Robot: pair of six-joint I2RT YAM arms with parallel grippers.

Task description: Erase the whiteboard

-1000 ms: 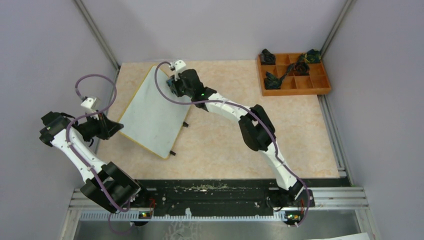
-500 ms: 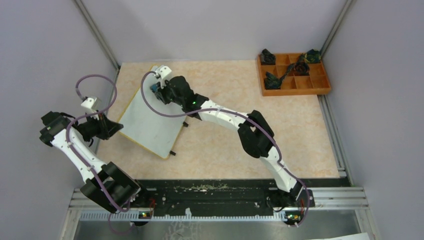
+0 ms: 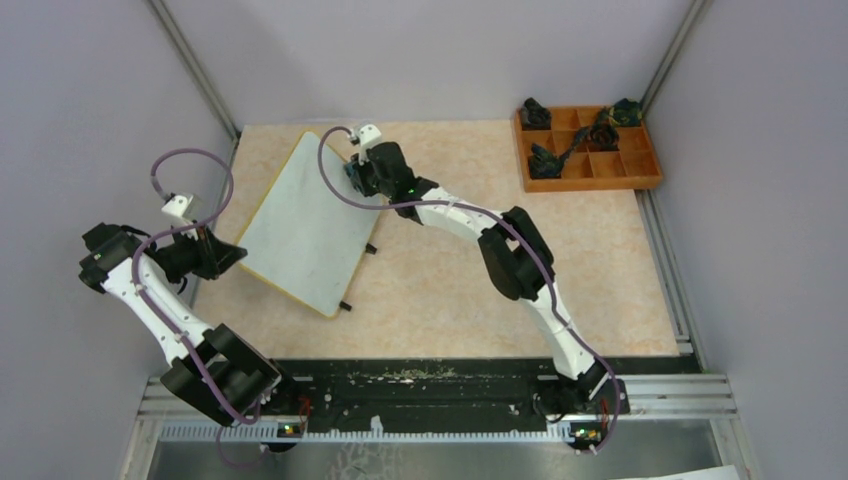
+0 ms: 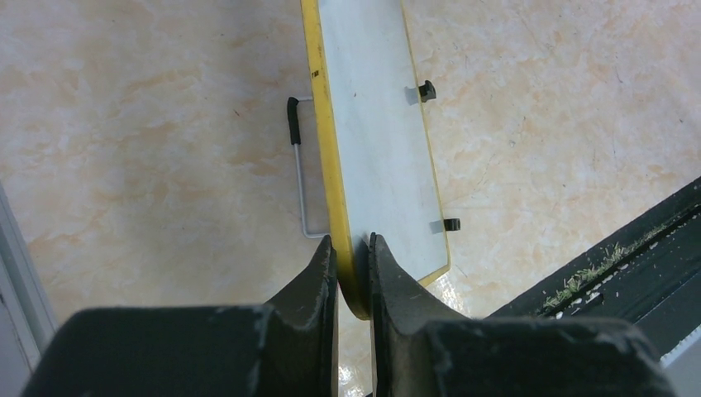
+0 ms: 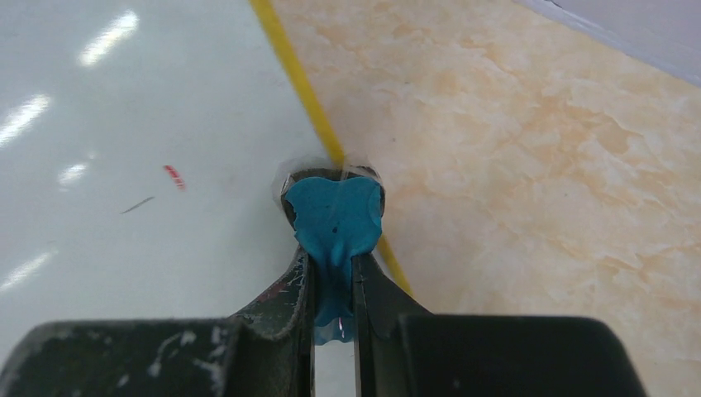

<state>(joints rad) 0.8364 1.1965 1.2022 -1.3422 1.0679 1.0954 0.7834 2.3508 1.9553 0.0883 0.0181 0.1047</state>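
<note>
Right gripper's (image 3: 352, 172) blue wiper (image 5: 335, 217) swept rightward, whiteboard (image 3: 300, 225) unmoved

Whiteboard (image 3: 300, 230) between left pincer (image 4: 353, 245) and right pincer (image 5: 332, 195) on table (image 3: 450, 290); tray (image 3: 600, 183) at far right corner

We tag this as a robotics lab test cell. Plain grey wall panels (image 3: 430, 50) on aluminium posts (image 3: 195, 65) box in a marble-patterned tabletop (image 3: 450, 290). The left arm (image 3: 150, 300) and right arm (image 3: 520, 270), cabled, are bolted to a black mounting rail (image 3: 440, 385). Staged props: a whiteboard (image 3: 300, 225) and a compartment tray (image 3: 592, 184) of small dark parts.
</note>
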